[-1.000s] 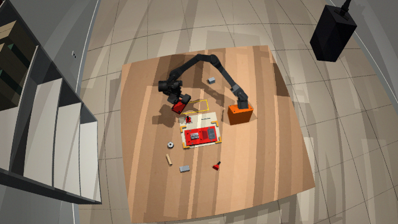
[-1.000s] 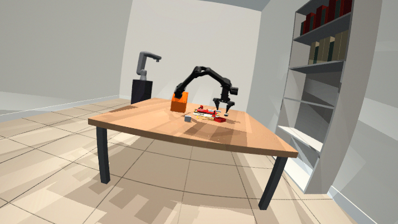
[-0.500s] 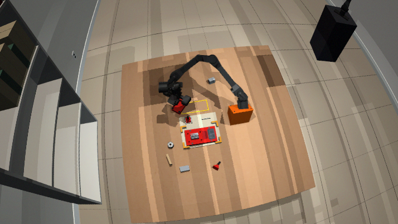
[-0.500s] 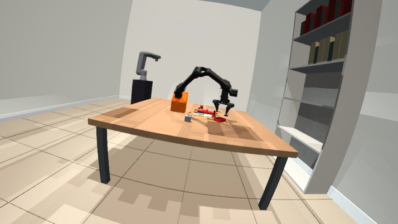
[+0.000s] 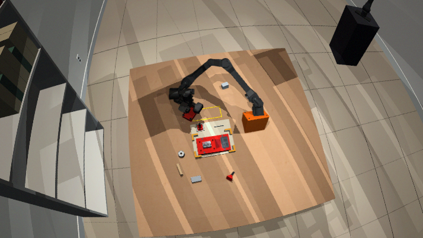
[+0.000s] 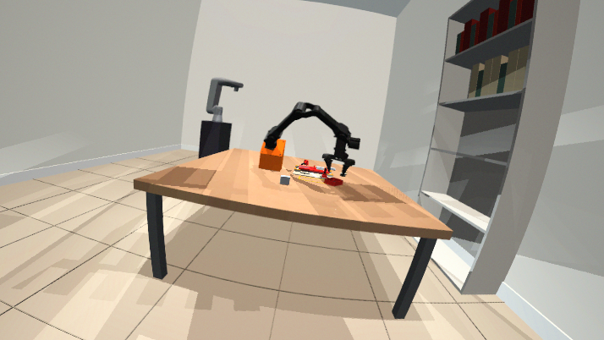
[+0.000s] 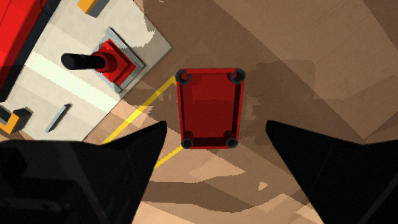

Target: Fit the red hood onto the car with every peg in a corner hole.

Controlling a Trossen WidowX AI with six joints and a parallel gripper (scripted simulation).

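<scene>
The red hood [image 5: 189, 115] [image 6: 334, 182] [image 7: 210, 110] lies on the table at one end of the yellow outline. In the wrist view its recessed face shows, with dark rings at the corners. My gripper [image 5: 191, 109] [image 6: 334, 173] [image 7: 216, 125] is wide open and empty above the hood, with one finger on either side of it and a gap on both sides. The red chassis [image 5: 218, 143] [image 7: 15, 30] sits in the pale jig [image 5: 223, 122] [image 7: 55, 85] with the engine block [image 5: 207, 144] on its deck. Small pegs stand around the engine.
A red piece with a black stem [image 5: 199, 127] [image 7: 120, 65] stands on the jig beside the hood. The yellow outline [image 5: 220, 111] [image 7: 132, 115] borders the jig. A grey block [image 5: 225, 85] [image 6: 285, 180], a ring [image 5: 181, 154] and a grey plate [image 5: 196, 179] lie around.
</scene>
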